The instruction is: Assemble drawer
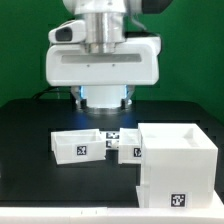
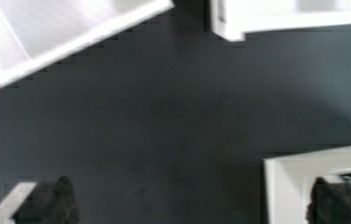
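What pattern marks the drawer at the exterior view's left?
The drawer carries a black-and-white square tag on white; exterior view shows it best.

Robotics lab, test bench: a white robot arm (image 1: 103, 50) hangs over a matte black desk (image 1: 25, 125) against a plain green backdrop (image 1: 20, 40). The white plastic drawer (image 1: 70, 143) and the larger white box (image 1: 180, 160) on the desk carry black-and-white square tags (image 1: 179, 199), marks of a test rig.

No readable text; only coded square tags (image 1: 83, 152) on drawer (image 1: 66, 144), casing (image 1: 178, 160).
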`<move>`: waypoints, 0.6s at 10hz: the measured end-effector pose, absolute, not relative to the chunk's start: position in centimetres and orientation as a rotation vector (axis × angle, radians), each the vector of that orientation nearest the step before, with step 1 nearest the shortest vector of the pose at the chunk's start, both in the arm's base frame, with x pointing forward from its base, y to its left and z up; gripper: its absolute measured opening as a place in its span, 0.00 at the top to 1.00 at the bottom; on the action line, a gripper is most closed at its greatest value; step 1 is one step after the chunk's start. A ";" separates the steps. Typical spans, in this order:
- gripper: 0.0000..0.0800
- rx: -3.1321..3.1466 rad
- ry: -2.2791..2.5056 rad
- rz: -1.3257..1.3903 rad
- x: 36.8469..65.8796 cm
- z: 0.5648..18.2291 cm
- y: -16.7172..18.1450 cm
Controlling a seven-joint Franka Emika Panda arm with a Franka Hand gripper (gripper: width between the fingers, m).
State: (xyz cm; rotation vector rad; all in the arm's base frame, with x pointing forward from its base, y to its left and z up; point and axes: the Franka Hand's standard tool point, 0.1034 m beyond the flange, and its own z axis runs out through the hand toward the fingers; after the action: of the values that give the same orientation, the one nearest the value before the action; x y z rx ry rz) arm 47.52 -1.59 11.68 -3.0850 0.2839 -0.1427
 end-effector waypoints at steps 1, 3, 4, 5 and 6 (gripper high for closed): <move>0.19 -3.086 0.274 -0.133 47.1 11.5 -1.3; 0.19 -3.098 0.172 -0.134 47.2 11.3 -1.6; 0.19 -3.099 -0.011 -0.128 47.1 10.6 -2.7; 0.19 -3.087 -0.089 -0.105 46.0 9.5 -4.1; 0.19 -3.101 -0.190 -0.156 44.4 8.7 -5.7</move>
State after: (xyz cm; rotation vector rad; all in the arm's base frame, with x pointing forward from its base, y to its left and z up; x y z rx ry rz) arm 44.44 -5.70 8.71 -3.1011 -0.1903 -0.1555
